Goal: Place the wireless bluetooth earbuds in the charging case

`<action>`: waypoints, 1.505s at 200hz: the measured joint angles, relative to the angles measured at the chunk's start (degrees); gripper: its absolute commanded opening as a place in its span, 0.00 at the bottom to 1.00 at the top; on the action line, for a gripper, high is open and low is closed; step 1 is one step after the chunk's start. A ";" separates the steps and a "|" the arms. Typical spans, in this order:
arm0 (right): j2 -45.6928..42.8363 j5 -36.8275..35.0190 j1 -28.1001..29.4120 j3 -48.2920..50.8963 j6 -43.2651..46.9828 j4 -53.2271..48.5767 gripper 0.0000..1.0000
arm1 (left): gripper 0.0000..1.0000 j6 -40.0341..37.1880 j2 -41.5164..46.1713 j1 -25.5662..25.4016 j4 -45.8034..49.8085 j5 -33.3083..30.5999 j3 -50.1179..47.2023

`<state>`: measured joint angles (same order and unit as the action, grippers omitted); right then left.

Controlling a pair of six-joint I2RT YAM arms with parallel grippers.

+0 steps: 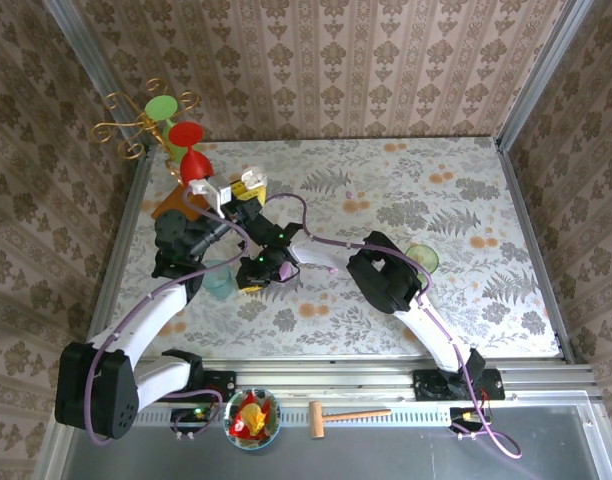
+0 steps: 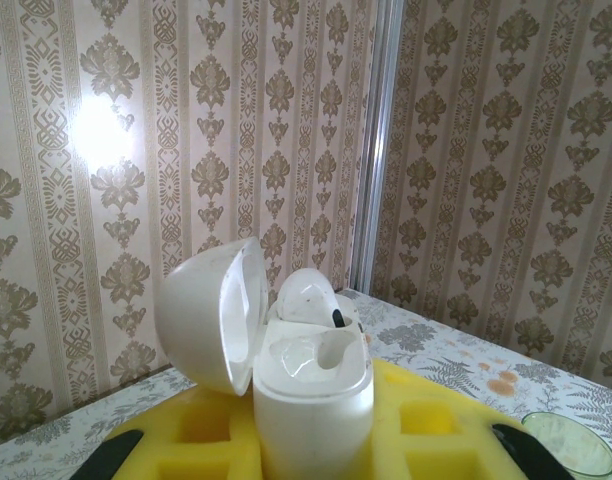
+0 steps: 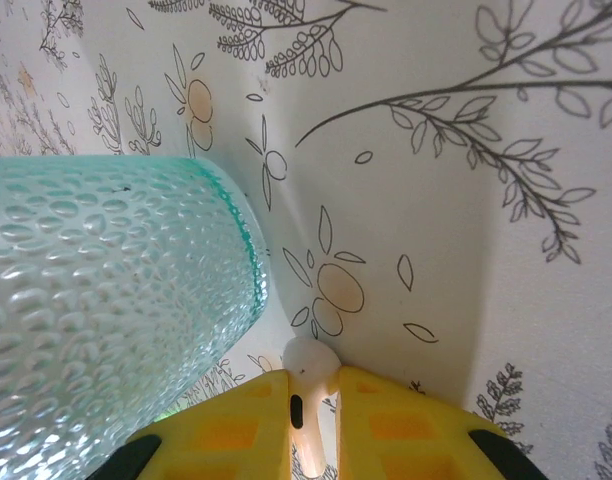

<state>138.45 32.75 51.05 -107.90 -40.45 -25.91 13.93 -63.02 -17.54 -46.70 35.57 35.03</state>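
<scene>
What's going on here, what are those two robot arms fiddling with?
They are putting earbuds into a charger. The left gripper is clamped on a white charging case, held up with its lid flipped open. What looks like one seated earbud sits in the far slot, and the near slot looks empty. The right gripper pinches the other earbud low over the flowered table, beside a teal glass. That one is not yet in the case.

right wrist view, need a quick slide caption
Right gripper pinching a white earbud beside a teal textured glass.
</scene>
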 measured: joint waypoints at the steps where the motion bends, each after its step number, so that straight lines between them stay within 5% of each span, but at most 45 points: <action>1: -0.02 0.00 0.00 0.02 0.02 0.02 0.15 | 0.00 0.02 0.00 0.00 0.00 0.00 0.00; 128: -24.94 -8.39 -6.38 32.33 1.22 10.36 0.15 | 0.00 0.44 -0.74 -0.04 -0.50 0.02 0.00; 227: -39.19 -21.20 -9.53 52.04 2.71 4.28 0.16 | 0.00 0.44 -1.92 -0.83 -1.36 0.02 0.00; 273: -40.17 -25.66 -9.53 51.52 2.95 -1.57 0.40 | 0.00 0.44 -2.95 -0.92 -1.55 0.04 0.09; 301: -40.15 -28.24 -9.53 47.01 3.87 -8.37 0.47 | 0.00 0.44 -2.95 -1.16 -1.70 0.04 0.26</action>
<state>98.30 4.51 41.52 -60.88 -36.58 -34.28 14.37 -65.98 -18.70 -48.40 35.62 35.29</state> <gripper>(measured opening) 0.451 0.194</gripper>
